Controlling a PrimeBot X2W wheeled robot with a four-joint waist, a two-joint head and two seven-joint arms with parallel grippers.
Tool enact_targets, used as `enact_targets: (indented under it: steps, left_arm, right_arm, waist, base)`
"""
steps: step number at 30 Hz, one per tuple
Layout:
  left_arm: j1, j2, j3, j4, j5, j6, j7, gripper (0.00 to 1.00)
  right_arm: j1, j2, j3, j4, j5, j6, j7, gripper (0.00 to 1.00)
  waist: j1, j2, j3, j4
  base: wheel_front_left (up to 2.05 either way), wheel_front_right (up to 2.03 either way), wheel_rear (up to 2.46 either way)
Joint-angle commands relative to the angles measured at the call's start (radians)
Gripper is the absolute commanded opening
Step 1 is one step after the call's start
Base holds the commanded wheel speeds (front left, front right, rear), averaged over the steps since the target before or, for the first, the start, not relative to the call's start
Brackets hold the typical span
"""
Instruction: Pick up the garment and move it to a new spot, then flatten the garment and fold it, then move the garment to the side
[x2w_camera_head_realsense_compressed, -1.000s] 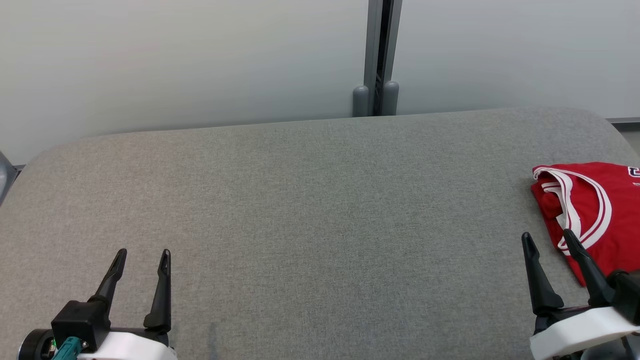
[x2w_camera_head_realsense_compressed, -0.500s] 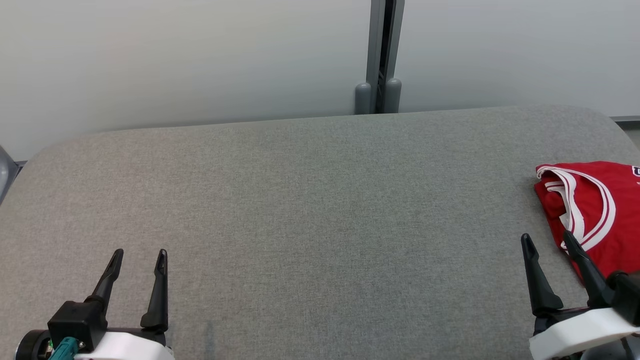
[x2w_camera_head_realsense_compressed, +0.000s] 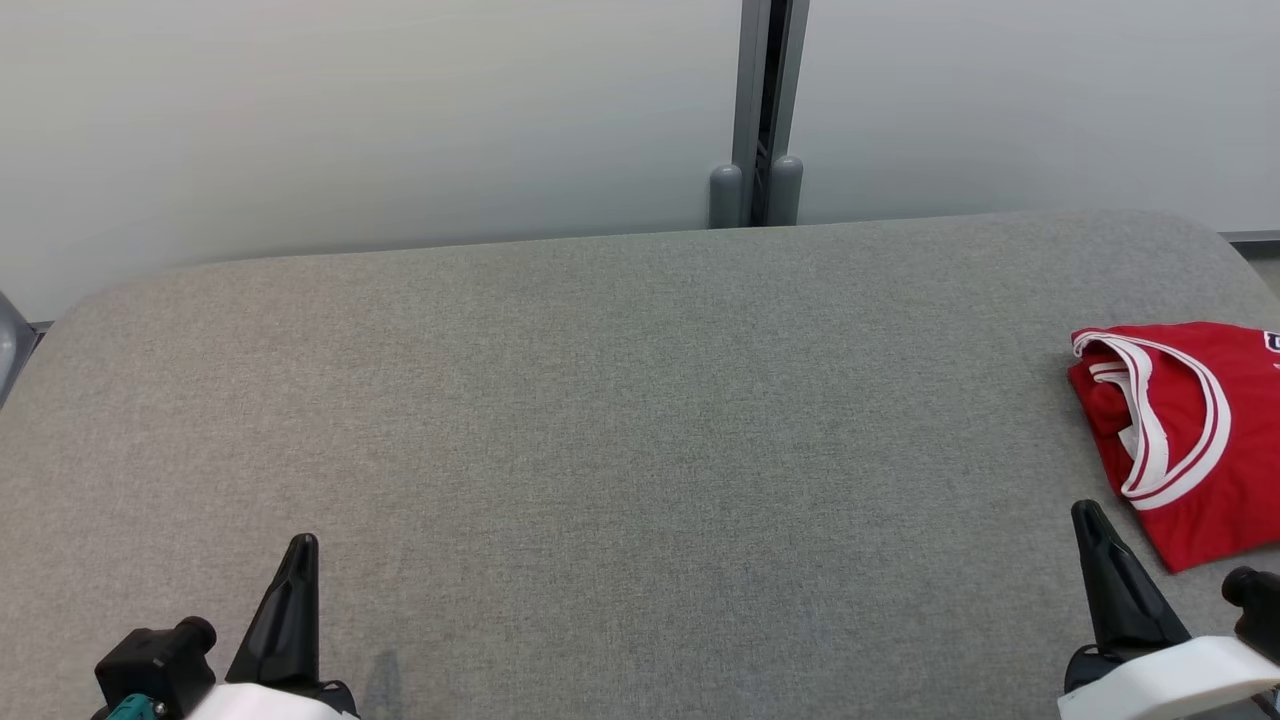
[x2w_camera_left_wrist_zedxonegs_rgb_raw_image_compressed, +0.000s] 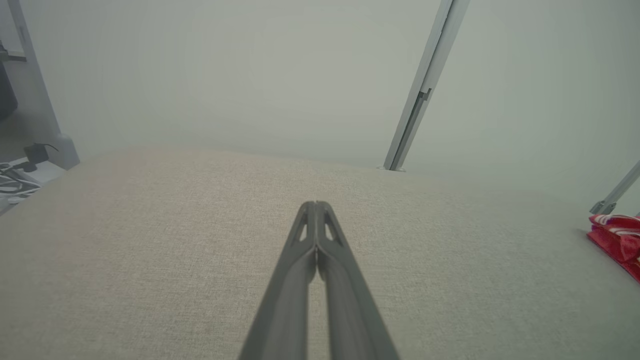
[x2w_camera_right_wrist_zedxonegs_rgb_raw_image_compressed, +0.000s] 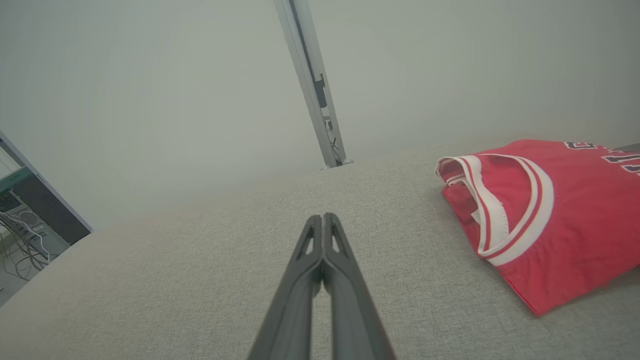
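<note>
Garment (x2w_camera_head_realsense_compressed: 1225, 480): a red jersey with white-and-red banded trim, lying folded and flat on the grey fabric-covered table (x2w_camera_head_realsense_compressed: 640, 430) at the robot's right, near the table's right end. The head view's right border cuts it off, so its full outline and long axis cannot be determined. The trimmed opening lies on the upper face at the garment's left end, toward the centre of the table; dark lettering shows at the opposite end, at the frame border. The near left corner of the folded cloth points toward the robot. Left gripper (x2w_camera_head_realsense_compressed: 302, 545): jaws fully closed, the two dark fingers (x2w_camera_left_wrist_zedxonegs_rgb_raw_image_compressed: 290, 280) pressed together along their tips in the left wrist view, nothing between them, positioned over bare table at the lower left, well apart from the garment. Right gripper (x2w_camera_head_realsense_compressed: 1090, 510): jaws likewise fully closed, fingers (x2w_camera_right_wrist_zedxonegs_rgb_raw_image_compressed: 295, 295) meeting at the tips, holding nothing. It sits near the garment's near left corner, apart from the cloth. Neither gripper touches the table surface. A grey vertical post (x2w_camera_head_realsense_compressed: 760, 110) stands against the pale wall behind the table.
</note>
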Motion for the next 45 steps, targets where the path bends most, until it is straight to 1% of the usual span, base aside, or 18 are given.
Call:
enact_targets:
  steps: [1,11,23,33,45]
  left_arm:
    - [-0.008,0.008,0.009,-0.018,-0.037,-0.01,0.003,0.0]
    - [-0.004,-0.011,0.018,-0.018,-0.2,-0.039,0.01,0.0]
    - [0.001,-0.03,0.028,-0.02,-0.371,-0.069,0.018,0.0]
    - [0.006,-0.046,0.036,-0.021,-0.498,-0.091,0.024,0.0]
    - [0.01,-0.062,0.044,-0.025,-0.621,-0.114,0.031,0.0]
  right_arm:
    - [-0.011,-0.013,-0.005,-0.013,0.042,0.0,0.004,0.0]
    - [-0.01,-0.022,-0.014,0.0,0.225,0.0,0.023,0.0]
    - [-0.008,-0.029,-0.026,0.014,0.415,0.0,0.046,0.0]
    - [-0.007,-0.032,-0.037,0.024,0.554,0.0,0.065,0.0]
    - [-0.006,-0.034,-0.05,0.035,0.69,0.0,0.086,0.0]
  waist:
    - [0.0,-0.0001,0.0,0.0]
    - [0.0,-0.0001,0.0,-0.002]
    - [0.0,-0.0001,-0.001,-0.004]
    - [0.0,-0.0001,-0.001,-0.006]
    - [0.0,-0.0001,-0.001,-0.008]
  base:
    - [0.0,0.0,0.0]
    - [0.0,0.0,0.0]
    - [0.0,0.0,0.0]
    - [0.0,0.0,0.0]
    - [0.0,0.0,0.0]
